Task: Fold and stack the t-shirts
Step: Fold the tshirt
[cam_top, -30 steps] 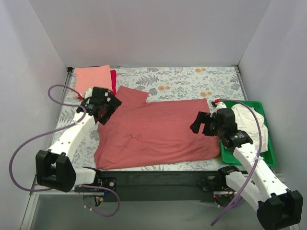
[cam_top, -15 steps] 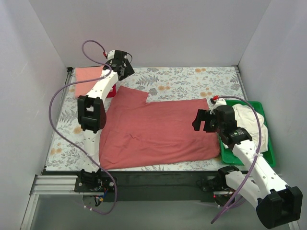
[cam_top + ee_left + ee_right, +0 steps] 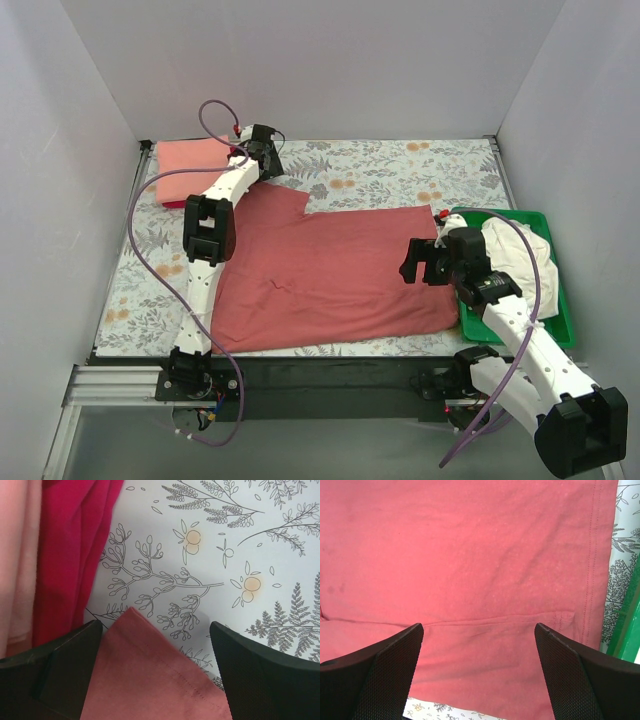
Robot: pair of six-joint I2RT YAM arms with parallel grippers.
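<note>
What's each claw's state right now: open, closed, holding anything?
Left claw: open, holding nothing, over a corner of the brick-red t-shirt.
Right claw: open, holding nothing, over the same shirt's body.

Receiving bright, even, diffuse light from above; casting only faint, soft-edged shadows; rendering fine detail sharply in both wrist views.

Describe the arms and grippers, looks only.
The left arm and right arm are white rounded links with black joint housings. A lavender cable loops loosely along each. The left gripper and right gripper are black. Their fingers are broad black wedges with a fine mesh texture. No legible markings.
</note>
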